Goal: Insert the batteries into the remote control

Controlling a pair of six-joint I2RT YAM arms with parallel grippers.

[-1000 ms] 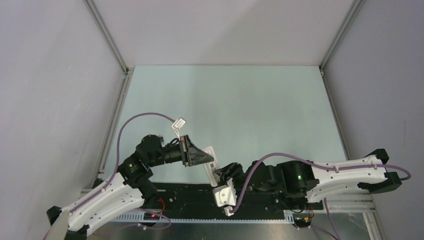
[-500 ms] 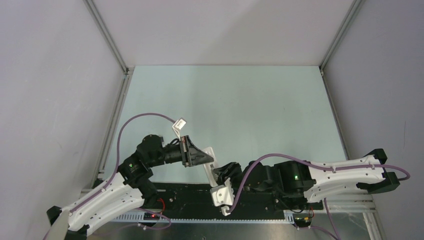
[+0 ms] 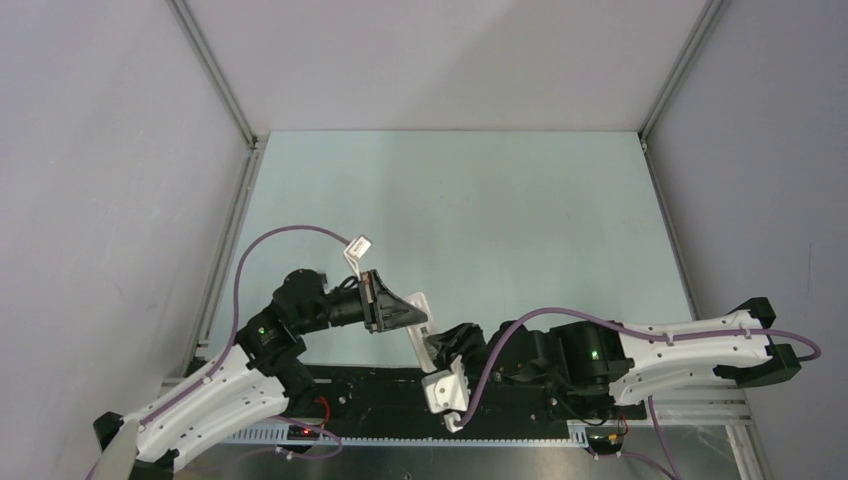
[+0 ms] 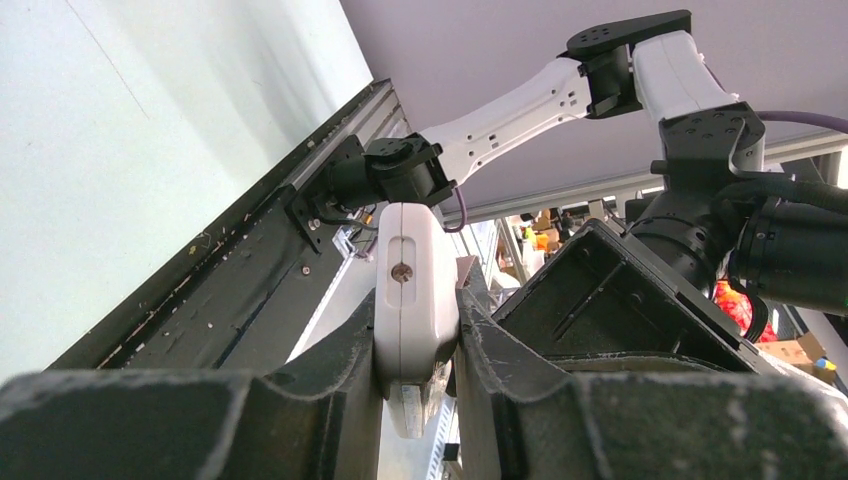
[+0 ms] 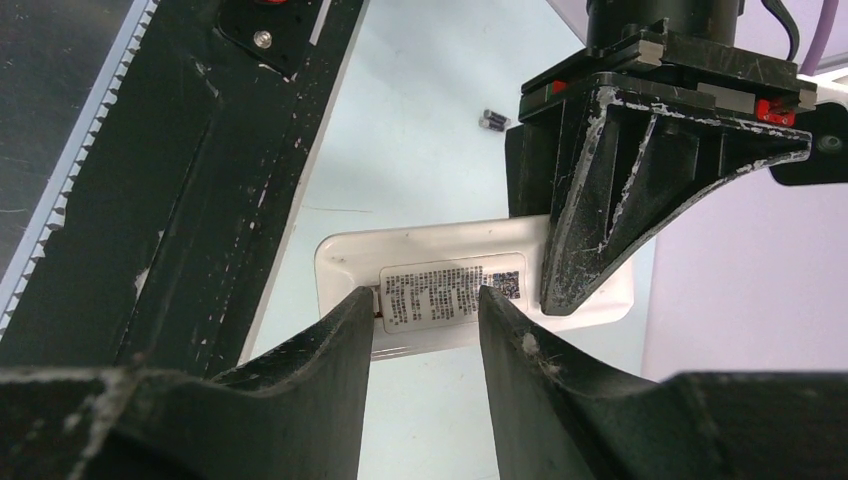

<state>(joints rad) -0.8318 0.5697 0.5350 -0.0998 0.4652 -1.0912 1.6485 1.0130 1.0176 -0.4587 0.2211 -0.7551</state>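
The remote control (image 4: 415, 290) is a white slab held edge-on off the table, and my left gripper (image 4: 415, 340) is shut on its end. In the top view the remote control (image 3: 420, 325) sits between the two arms near the front rail. The right wrist view shows its back with the dark printed label (image 5: 450, 290). My right gripper (image 5: 425, 300) stands open, its fingertips either side of that label at the remote's lower edge; whether they touch cannot be told. Two small dark batteries lie on the table beyond.
A black base rail (image 3: 380, 395) runs along the near edge under both arms. The pale table (image 3: 450, 200) stretches back to grey walls. A purple cable (image 3: 290, 235) loops over the left arm.
My right arm has shifted slightly left toward the remote, and its jaws narrowed a touch. The left arm and the remote have not moved.
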